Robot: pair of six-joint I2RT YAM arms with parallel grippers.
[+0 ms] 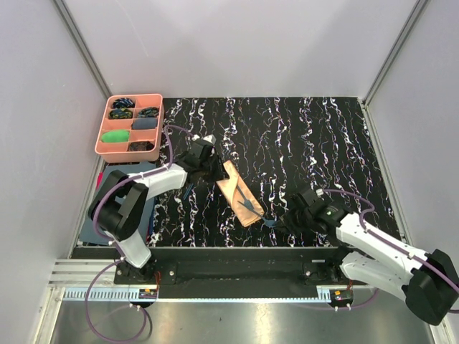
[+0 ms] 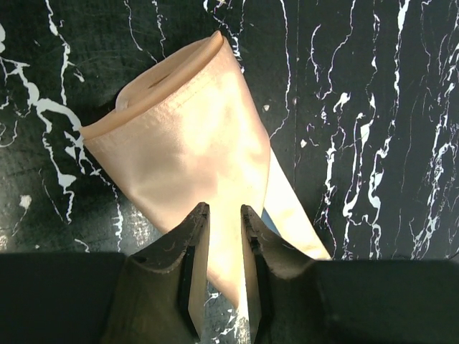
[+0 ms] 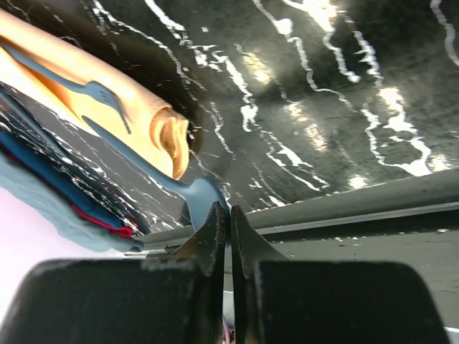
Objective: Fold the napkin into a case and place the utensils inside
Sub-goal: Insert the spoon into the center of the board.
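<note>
- Left wrist view shows the left tool (image 2: 221, 229) almost shut, with only a thin gap. The peach cloth of the case (image 1: 233, 183) lies below that gap, so it is not pinched there.
- That tool should hold the cloth firm and flat, so the case does not slide.
- The case lies on the worktop (image 1: 323, 136) a bit left of the middle, nearer the near edge.
- Its long side runs on a slant, from far-left to near-right. The open mouth looks to be at the near-right end.
- A dark blue fork (image 3: 100, 92) lies along the case, prongs toward that mouth.
- A second blue utensil (image 3: 201, 195) lies in line with the case, by the mouth. I cannot tell if its far end is inside.
- The right tool (image 3: 224, 215) is squeezed tight, and the wide end of that utensil looks caught between its tips.
- It should push straight along the slant, low and slow, so the cloth does not bunch up.
</note>
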